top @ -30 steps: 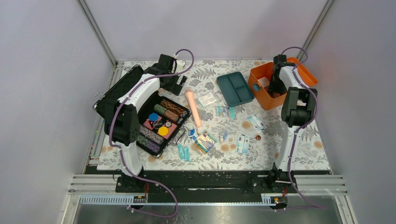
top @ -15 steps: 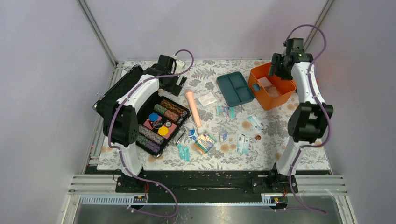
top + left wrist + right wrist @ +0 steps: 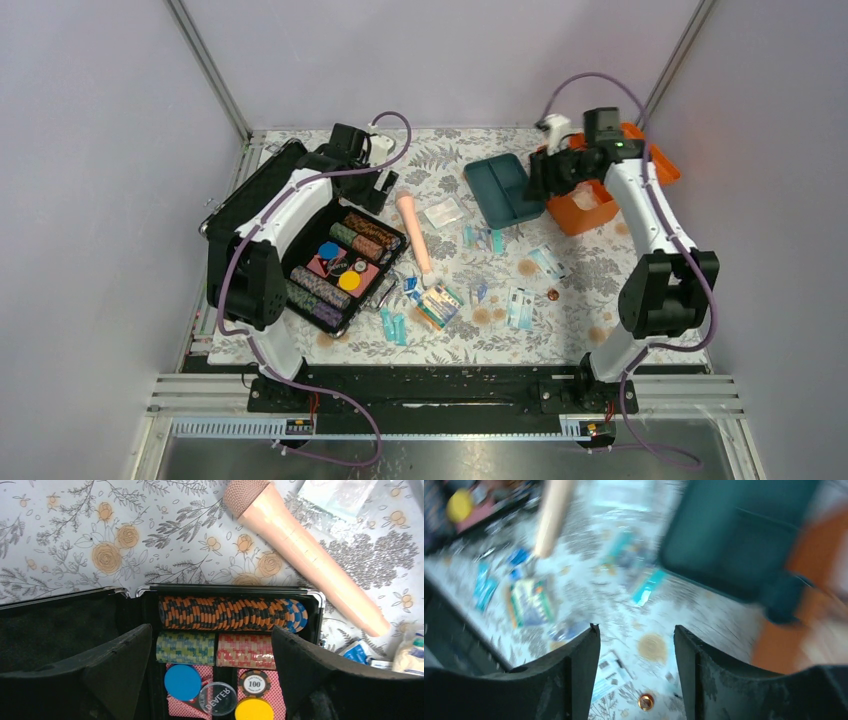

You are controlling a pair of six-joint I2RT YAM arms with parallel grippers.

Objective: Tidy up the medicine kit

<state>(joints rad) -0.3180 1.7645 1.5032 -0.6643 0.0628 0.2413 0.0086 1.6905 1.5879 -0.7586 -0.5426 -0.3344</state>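
Our right claw [image 3: 636, 630] hangs open, empty, by the orange box [image 3: 578, 216]; we should centre squarely over one packet [image 3: 548, 262].

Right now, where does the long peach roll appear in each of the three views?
Top external: the peach roll lies on the table, left of centre, running lengthwise from far to near.
Left wrist: the peach roll is at upper right, slanting down to the right.
Right wrist: the peach roll is at top left, blurred.
Shared landmark: the yellow chip.
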